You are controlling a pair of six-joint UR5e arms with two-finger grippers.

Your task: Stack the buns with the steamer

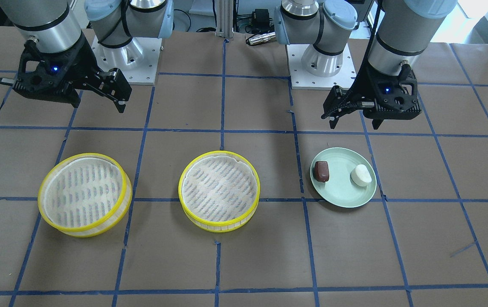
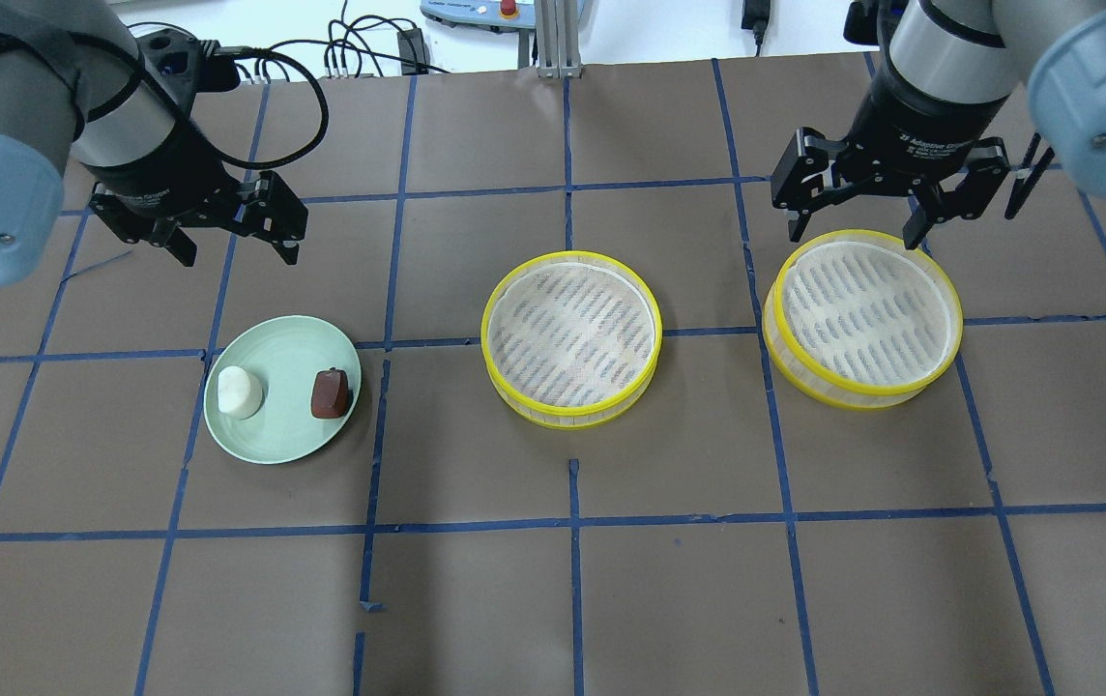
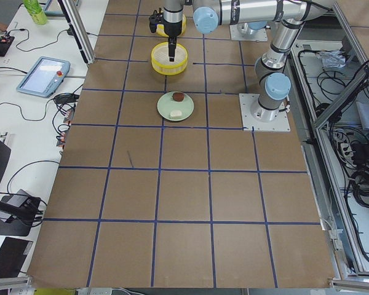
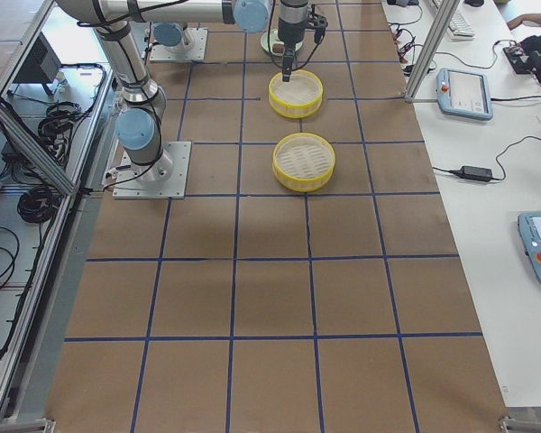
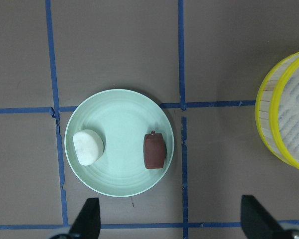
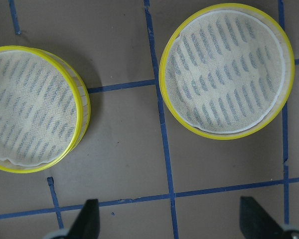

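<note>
Two buns lie apart on the pale green plate: the white bun to my left, the reddish-brown bun toward the middle steamer. My left gripper hangs well above the plate, fingers spread. My right gripper, likewise spread, hangs above the right steamer. Only the right wrist view shows both cloth-lined steamers without the plate.
</note>
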